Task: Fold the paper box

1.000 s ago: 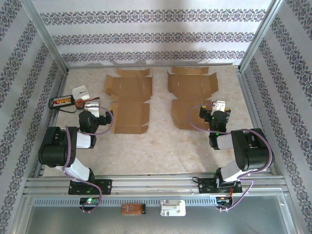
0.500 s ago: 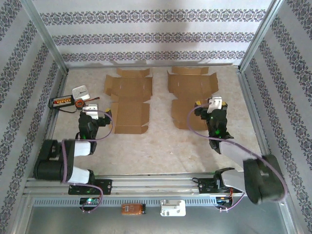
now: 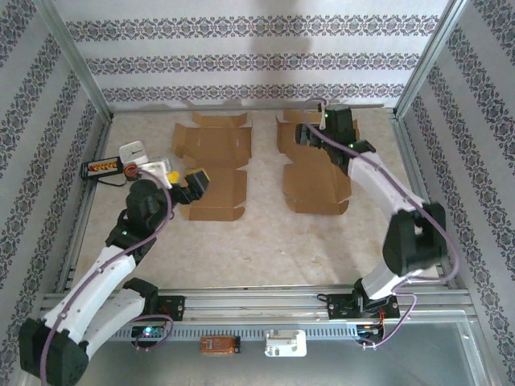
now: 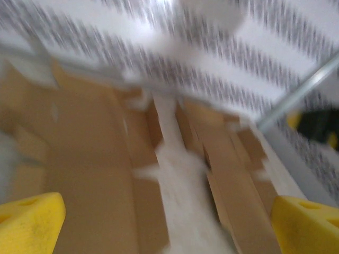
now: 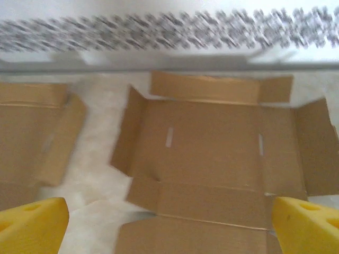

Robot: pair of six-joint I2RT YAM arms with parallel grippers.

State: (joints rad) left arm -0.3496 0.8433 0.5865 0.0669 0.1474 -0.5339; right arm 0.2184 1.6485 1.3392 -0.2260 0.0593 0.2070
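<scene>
Top external view: 2 flat brown paper box blanks lie side by side on the table (image 3: 265, 241), the left blank (image 3: 211, 165) and the right blank (image 3: 315, 173), with bare table between them. The left pincer (image 4: 168, 225) hangs released over the left blank's left edge, yellow fingertips wide apart. The right pincer (image 5: 169, 225), also released and grasping nothing, hovers above the right blank's far part.

Left box (image 3: 213, 153) beside right box (image 3: 312, 186)
</scene>
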